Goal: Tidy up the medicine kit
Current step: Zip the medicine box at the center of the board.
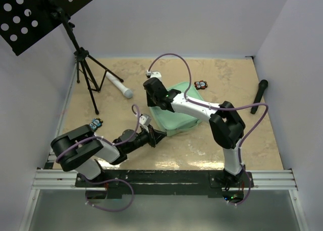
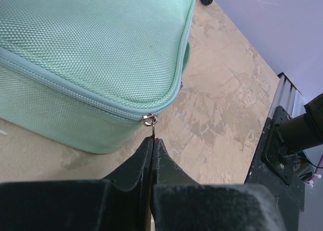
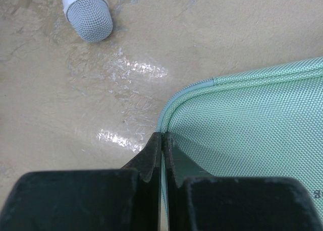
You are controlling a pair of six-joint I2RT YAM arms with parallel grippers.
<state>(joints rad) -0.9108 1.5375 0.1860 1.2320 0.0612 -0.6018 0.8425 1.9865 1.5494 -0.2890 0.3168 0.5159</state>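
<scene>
The mint-green medicine kit (image 1: 177, 122) lies zipped at the table's middle. My left gripper (image 1: 160, 134) is at its near corner, shut on the small metal zipper pull (image 2: 149, 121). The pull runs straight from the zip line into my closed fingertips, and the kit (image 2: 91, 49) fills the upper left of the left wrist view above my left gripper (image 2: 153, 139). My right gripper (image 1: 153, 105) is at the kit's far-left corner. In the right wrist view my right gripper (image 3: 162, 135) is shut on the piped rim of the kit (image 3: 252, 120).
A white-and-grey microphone (image 1: 119, 84) lies left of the kit and shows in the right wrist view (image 3: 91, 19). A black-and-red gadget (image 1: 201, 83) sits behind the kit. A black cylinder (image 1: 259, 96) lies far right. A tripod stand (image 1: 87, 69) occupies the far left. A small blue-black gadget (image 1: 95, 123) lies by the left arm.
</scene>
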